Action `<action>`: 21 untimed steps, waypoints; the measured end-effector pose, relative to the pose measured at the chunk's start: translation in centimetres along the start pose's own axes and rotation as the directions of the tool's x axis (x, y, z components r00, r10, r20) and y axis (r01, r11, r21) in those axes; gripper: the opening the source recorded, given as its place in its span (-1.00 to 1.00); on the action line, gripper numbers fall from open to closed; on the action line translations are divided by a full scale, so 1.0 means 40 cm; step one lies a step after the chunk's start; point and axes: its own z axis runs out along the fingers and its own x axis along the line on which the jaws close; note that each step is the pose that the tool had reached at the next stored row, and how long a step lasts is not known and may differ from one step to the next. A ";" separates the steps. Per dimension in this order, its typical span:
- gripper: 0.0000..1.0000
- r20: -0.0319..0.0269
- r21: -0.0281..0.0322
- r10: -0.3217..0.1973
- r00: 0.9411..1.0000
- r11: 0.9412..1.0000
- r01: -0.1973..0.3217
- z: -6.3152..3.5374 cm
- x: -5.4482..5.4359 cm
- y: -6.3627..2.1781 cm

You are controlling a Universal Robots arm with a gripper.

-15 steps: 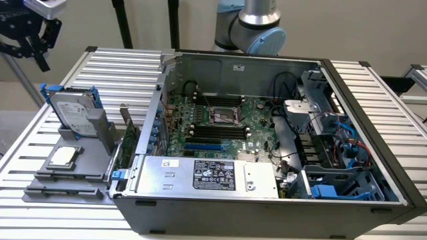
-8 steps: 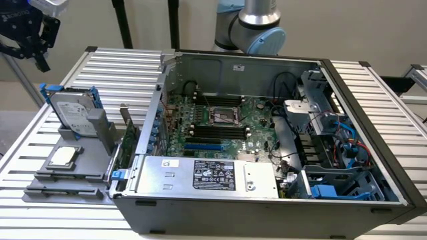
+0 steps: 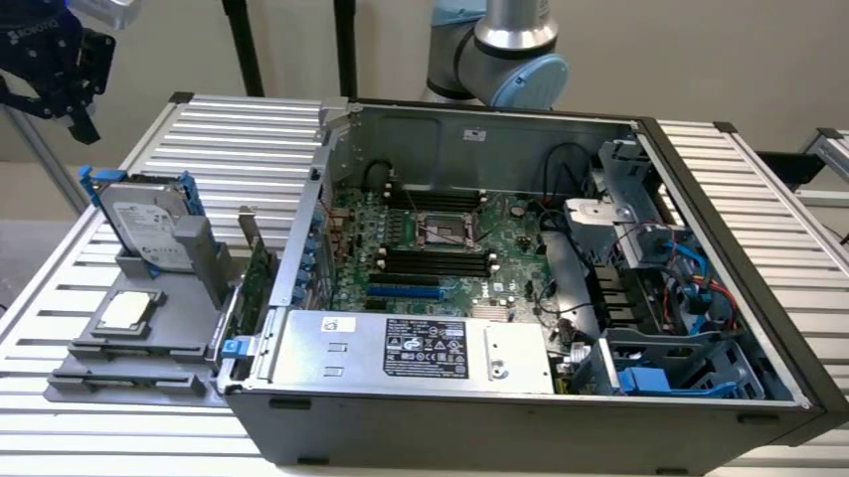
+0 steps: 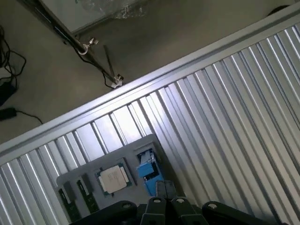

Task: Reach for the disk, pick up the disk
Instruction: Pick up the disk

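Disk (image 3: 143, 231) stands upright in its holder (image 3: 133, 348) on the ribbed metal table (image 3: 239, 129), fingers (image 4: 157, 211) pressed together.

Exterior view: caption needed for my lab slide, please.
Shut claw hangs above the disk, upright in a grey holder beside the open computer case.
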 end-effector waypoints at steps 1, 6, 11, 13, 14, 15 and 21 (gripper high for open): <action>-0.79 -0.001 0.000 -0.018 1.000 1.000 0.018 0.000 0.000 0.000; -0.79 -0.004 0.000 -0.108 0.994 0.994 0.108 0.001 0.000 0.000; -0.79 -0.007 0.000 -0.198 0.980 0.980 0.198 0.002 0.000 0.000; -0.79 -0.008 0.001 -0.229 0.973 0.974 0.229 0.002 0.000 0.000; -0.79 -0.008 0.001 -0.240 0.971 0.971 0.240 0.002 0.000 0.000; -0.79 -0.009 0.001 -0.253 0.967 0.967 0.253 0.002 0.000 0.000; -0.79 -0.011 0.000 -0.314 0.950 0.950 0.314 0.006 0.004 -0.003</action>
